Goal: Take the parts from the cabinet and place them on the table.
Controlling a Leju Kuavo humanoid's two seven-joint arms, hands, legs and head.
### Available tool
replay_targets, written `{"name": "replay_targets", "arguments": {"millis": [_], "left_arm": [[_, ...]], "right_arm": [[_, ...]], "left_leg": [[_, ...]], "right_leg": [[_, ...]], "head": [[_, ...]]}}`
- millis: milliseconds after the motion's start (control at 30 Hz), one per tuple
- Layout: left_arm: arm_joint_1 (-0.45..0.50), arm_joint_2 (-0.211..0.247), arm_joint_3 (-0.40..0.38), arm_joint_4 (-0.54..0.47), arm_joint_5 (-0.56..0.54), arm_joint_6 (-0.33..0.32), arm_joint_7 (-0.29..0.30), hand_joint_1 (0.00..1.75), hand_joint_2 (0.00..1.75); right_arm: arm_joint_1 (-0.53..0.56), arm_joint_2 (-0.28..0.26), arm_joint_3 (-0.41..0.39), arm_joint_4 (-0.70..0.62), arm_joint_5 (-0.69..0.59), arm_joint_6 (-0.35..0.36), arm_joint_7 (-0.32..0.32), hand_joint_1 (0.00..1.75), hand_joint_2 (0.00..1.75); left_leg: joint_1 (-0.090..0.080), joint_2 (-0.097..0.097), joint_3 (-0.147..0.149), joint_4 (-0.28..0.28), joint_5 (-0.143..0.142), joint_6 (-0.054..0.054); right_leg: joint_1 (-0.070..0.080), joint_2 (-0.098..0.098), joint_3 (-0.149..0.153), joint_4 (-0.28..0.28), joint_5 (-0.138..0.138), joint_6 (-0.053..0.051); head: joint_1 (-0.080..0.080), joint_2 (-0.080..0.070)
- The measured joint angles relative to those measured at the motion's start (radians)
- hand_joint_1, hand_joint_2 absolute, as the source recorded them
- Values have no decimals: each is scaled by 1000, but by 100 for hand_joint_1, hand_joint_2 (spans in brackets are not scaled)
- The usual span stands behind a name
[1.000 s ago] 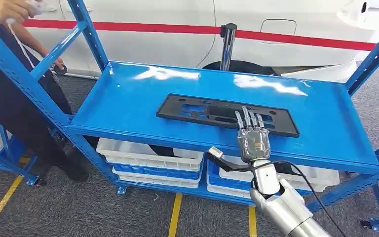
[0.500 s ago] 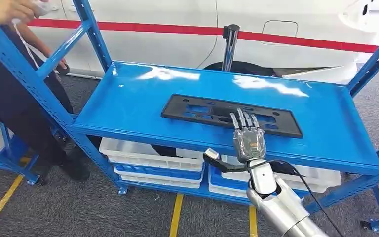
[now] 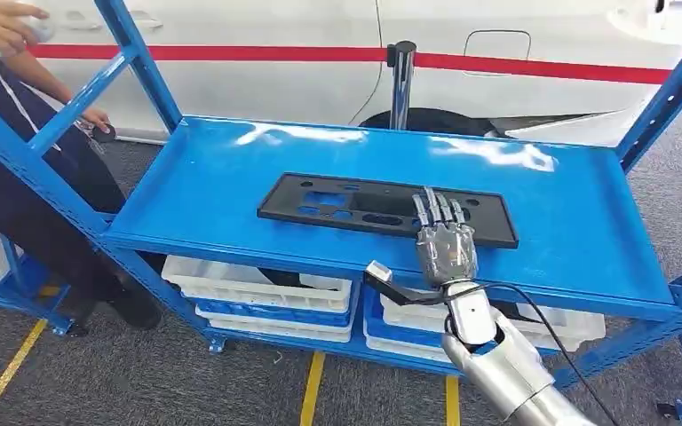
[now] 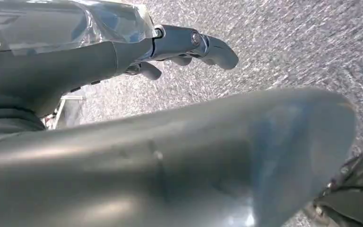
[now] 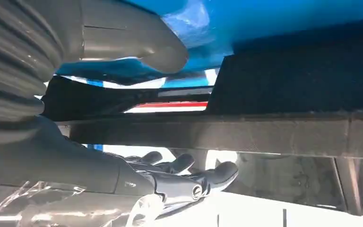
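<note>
Head view – part: the black flat part (image 3: 382, 209), a long plate with cut-outs, rests on the blue shelf (image 3: 231, 169) of the cabinet with its near edge raised, near the front edge, about midway between the left and right edges.
Head view – right hand: the right hand (image 3: 445, 241) reaches over the front edge; its fingers (image 3: 432, 209) reach over the top of the plate's right half, the thumb beneath it.
Head view – bystander: a person (image 3: 18, 177) stands beside the shelf's left end.
Left wrist view – left hand: the left hand (image 4: 123, 47) hangs over grey carpet, fingers loosely extended, holding nothing.
Right wrist view – grasp: the thumb (image 5: 137, 40) sits on one face of the plate's edge (image 5: 264, 132) and the darker fingers on the other, with gaps visible; not yet clamped, by my reading.
Step in hand: grasping. Probably best to close firmly across the near edge, lift level and clear the shelf lip before withdrawing, since an off-centre hold on a long plate may let it tilt.
</note>
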Motion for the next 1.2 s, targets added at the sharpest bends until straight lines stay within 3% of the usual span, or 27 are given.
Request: {"name": "replay_targets", "arguments": {"millis": [33, 67, 100, 167, 200, 233, 300, 400, 433, 767, 800, 833, 867, 900, 933, 967, 1000, 1033, 1100, 1133, 1167, 1200], "left_arm": [[2, 0, 0, 0, 0, 0, 0, 0, 0], [4, 0, 0, 0, 0, 0, 0, 0, 0], [6, 0, 0, 0, 0, 0, 0, 0, 0], [6, 0, 0, 0, 0, 0, 0, 0, 0], [5, 1, 0, 0, 0, 0, 0, 0, 0], [4, 0, 0, 0, 1, 0, 0, 0, 0], [6, 0, 0, 0, 2, -1, 0, 0, 0], [6, -2, 0, 0, 2, -1, -1, 0, 0], [6, -2, 0, 0, 2, -1, -1, 0, 0], [5, -1, 1, 0, 2, -1, -1, 0, 0], [5, -1, 1, 0, 2, -1, -1, 0, 0], [6, -1, 1, 0, 2, -1, -1, 0, 0], [6, -1, 1, 0, 2, -1, -1, 0, 0], [11, -1, 1, 0, 1, -2, -1, 0, 0], [12, -2, 1, 0, 1, -2, -1, 0, 0], [11, -2, 1, 0, 1, -2, -1, 0, 0], [8, -1, 1, 0, 0, -2, -1, 0, 0], [7, -2, 1, 0, -2, -2, -1, 0, 0], [11, -2, 1, 0, -2, -3, 1, 0, 0], [13, -2, 1, 0, -3, -3, 1, 0, 0], [14, -2, 1, 0, -3, -3, 1, 0, 0], [13, -2, 1, 0, -3, -4, 1, 0, 0]], "right_arm": [[1, 0, 0, 0, 0, 0, 0, 0, 175], [2, 0, 1, 0, -1, 0, 0, 0, 175], [3, 1, 1, 0, -1, 0, 0, 0, 175], [2, 2, 1, 1, -1, 2, 0, 0, 175], [2, 2, 1, 2, -1, 2, 0, 0, 175], [2, 1, 1, 3, -1, 2, 0, 0, 175], [2, 1, 1, 5, 0, 6, 2, 0, 175], [-1, 1, 1, 5, 3, 10, 1, 0, 175], [-1, 1, 1, 5, 3, 10, 0, 0, 175], [-1, 1, 1, 5, 4, 11, 0, 0, 175], [2, 1, 1, 5, 5, 11, 0, 0, 175], [3, 1, 1, 5, 8, 11, 0, 0, 175], [8, 1, 2, 5, 14, 11, 0, 0, 175], [9, 1, 2, 5, 25, 11, 0, 0, 175], [9, 1, 2, 5, 27, 10, 0, 0, 175], [9, 1, 4, 5, 41, 11, -3, 0, 175], [8, 9, 12, 5, 67, 12, -3, 0, 175], [2, 21, 18, 5, 99, 23, -3, 0, 175], [2, 24, 26, 5, 124, 34, -7, 0, 175], [2, 24, 31, 5, 131, 40, -7, 0, 175], [2, 26, 34, 5, 140, 47, -8, 0, 175], [-1, 26, 39, 6, 147, 55, -9, 0, 175]], "left_leg": [[-2, 0, -35, 58, -12, 2], [-3, 0, -46, 64, 2, 7], [-5, 0, -29, 15, 40, 14], [-13, 0, 50, -165, 130, 31], [-18, 2, 88, -249, 159, 42], [-27, 4, 95, -268, 162, 37], [-29, 4, 94, -267, 163, 36], [-24, 6, 104, -279, 171, 52], [-23, 7, 105, -280, 169, 58], [-22, 7, 104, -280, 169, 59], [-22, 7, 104, -279, 168, 64], [-23, 7, 103, -279, 168, 64], [-23, 7, 103, -279, 167, 65], [-21, 6, 107, -279, 164, 64], [-19, 5, 109, -278, 162, 61], [-14, 2, 118, -275, 153, 48], [-19, 0, 123, -280, 142, 23], [-13, 3, 57, -131, 61, 9], [-13, 3, -36, 43, 2, 6], [-13, 3, -59, 76, 2, 7], [-14, 3, -57, 54, 28, 11], [-15, 3, -32, -9, 67, 16]], "right_leg": [[4, 0, 1, 0, -2, -2], [8, 0, 4, 0, -2, -3], [11, 1, 7, 0, -4, -5], [14, 1, 14, 0, -6, -5], [13, 1, 15, 0, -7, -2], [25, 4, 13, 2, -14, 4], [22, 7, 16, 0, -16, 12], [14, 5, 15, 20, -27, 27], [16, 3, -4, 59, -53, 29], [16, 3, -8, 67, -58, 29], [15, 3, -55, 161, -106, 32], [15, 3, -76, 204, -125, 34], [15, 3, -122, 288, -156, 37], [13, 2, -145, 306, -127, 41], [12, 0, -125, 259, -96, 42], [3, -5, -24, 52, 1, 48], [13, 0, -6, 11, -6, 16], [9, -7, 3, 7, -7, -11], [13, -6, 4, 7, -9, -14], [15, -5, 5, 8, -10, -15], [17, -5, 8, 8, -12, -15], [18, -4, 11, 8, -13, -15]], "head": [[0, 0], [0, 0], [0, 0], [0, 0], [0, 0], [0, 0], [3, 0], [3, 0], [4, 0], [4, 0], [5, 0], [5, 0], [5, 0], [5, 0], [5, 0], [5, 0], [4, 0], [3, 0], [3, 0], [3, 0], [3, 0], [3, 0]]}}
